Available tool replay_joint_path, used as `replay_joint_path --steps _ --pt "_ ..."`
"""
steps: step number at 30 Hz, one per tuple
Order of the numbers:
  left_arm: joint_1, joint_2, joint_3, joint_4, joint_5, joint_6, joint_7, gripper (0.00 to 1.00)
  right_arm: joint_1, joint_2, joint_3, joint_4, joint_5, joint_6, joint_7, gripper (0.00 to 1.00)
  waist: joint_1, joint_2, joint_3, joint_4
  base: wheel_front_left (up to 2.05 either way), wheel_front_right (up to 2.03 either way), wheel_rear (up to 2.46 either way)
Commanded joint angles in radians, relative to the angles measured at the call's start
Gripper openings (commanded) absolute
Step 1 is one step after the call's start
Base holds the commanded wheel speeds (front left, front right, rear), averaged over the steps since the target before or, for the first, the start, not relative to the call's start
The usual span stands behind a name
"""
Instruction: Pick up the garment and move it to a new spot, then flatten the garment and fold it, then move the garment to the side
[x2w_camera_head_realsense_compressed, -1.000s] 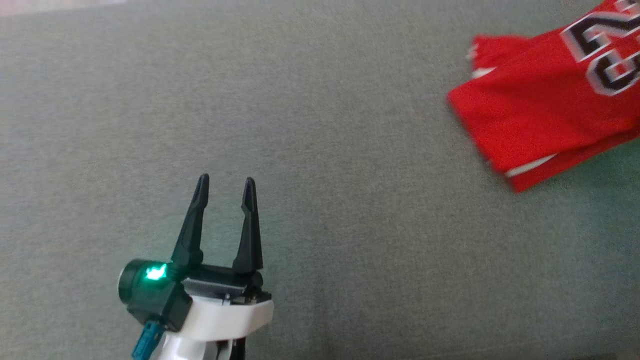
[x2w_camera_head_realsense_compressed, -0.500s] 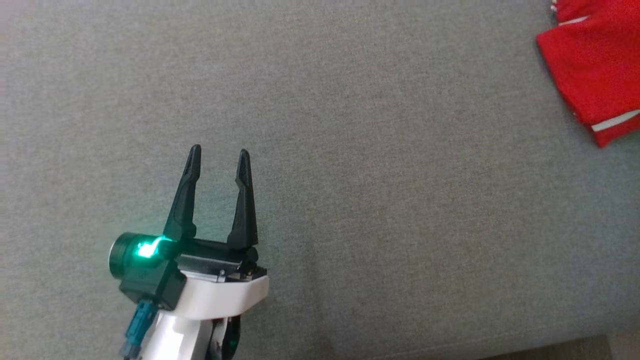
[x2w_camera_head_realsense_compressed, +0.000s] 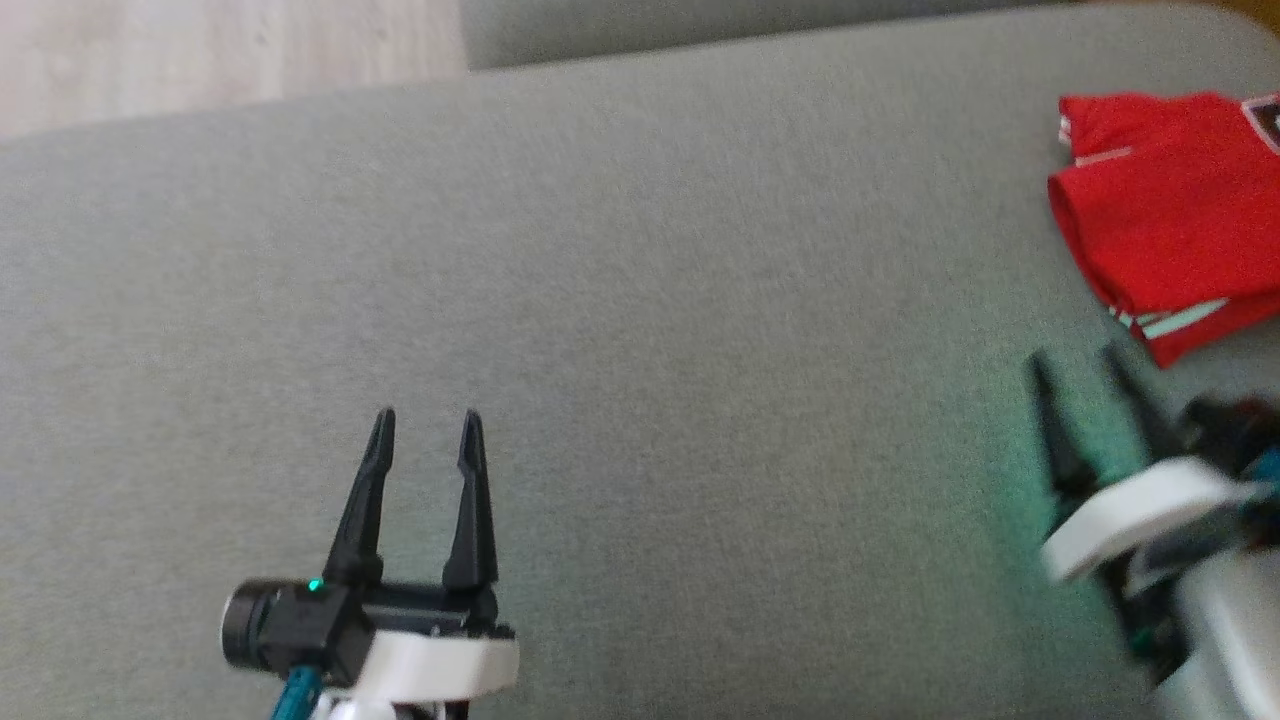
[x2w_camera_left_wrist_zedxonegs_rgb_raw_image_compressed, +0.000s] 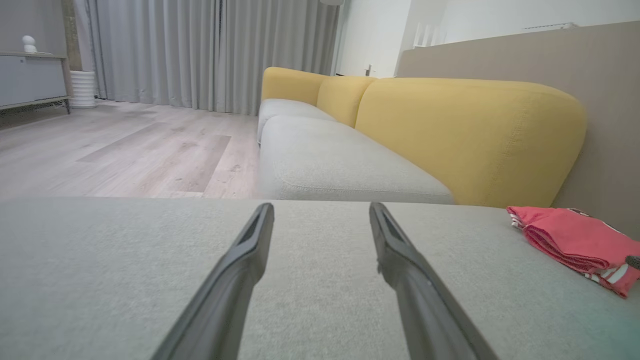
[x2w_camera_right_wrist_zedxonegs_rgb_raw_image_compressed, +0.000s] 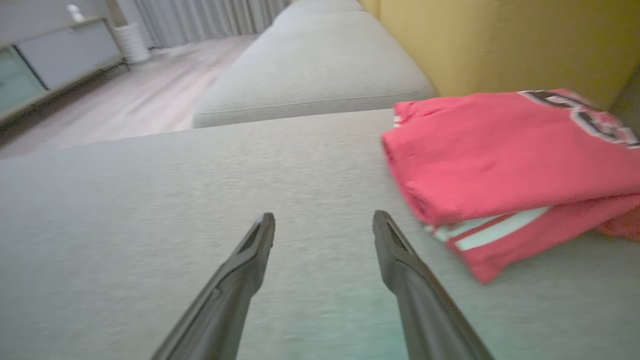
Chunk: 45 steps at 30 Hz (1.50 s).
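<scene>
Folded red jersey lies far right on the grey sofa cushion, long axis roughly left-right, striped hem nearest. Left gripper and right gripper both parted, empty; the right one is near the hem.

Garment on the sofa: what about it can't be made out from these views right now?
- Head view: the garment runs off the right edge, so its outline and print are cut off.
- Right wrist view: the print is blurred and cropped; unreadable.
- Left wrist view: seen at a low slant, cut by the right edge; top face foreshortened.
- Head view: the right hand is motion-blurred.
</scene>
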Motion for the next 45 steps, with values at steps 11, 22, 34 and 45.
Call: replay_joint_path --steps 11,22,34,45 --pt "0.115 -0.005 0.065 -0.004 0.039 0.012 -0.005 1.00 0.196 0.169 0.025 -0.112 -0.156 0.007 -0.215 1.00 0.0003 0.0000 -0.222 0.129 0.00 0.00 0.00" --pt "0.196 -0.005 0.098 0.003 0.092 -0.018 -0.005 1.00 0.399 0.265 -0.132 -0.261 -0.326 0.007 -0.216 1.00 0.0003 0.0000 -0.273 0.159 0.00 0.00 0.00" --pt "0.192 -0.005 0.110 0.035 0.097 -0.038 -0.005 1.00 0.424 0.273 -0.122 -0.253 -0.309 0.007 -0.216 1.00 0.0003 0.0000 -0.287 0.148 0.00 0.00 0.00" --pt "0.252 0.002 0.073 0.137 0.080 -0.038 0.002 0.00 0.449 0.281 -0.140 -0.152 -0.286 0.000 -0.198 0.00 0.0003 0.0000 -0.290 0.143 0.00 0.00 0.00"
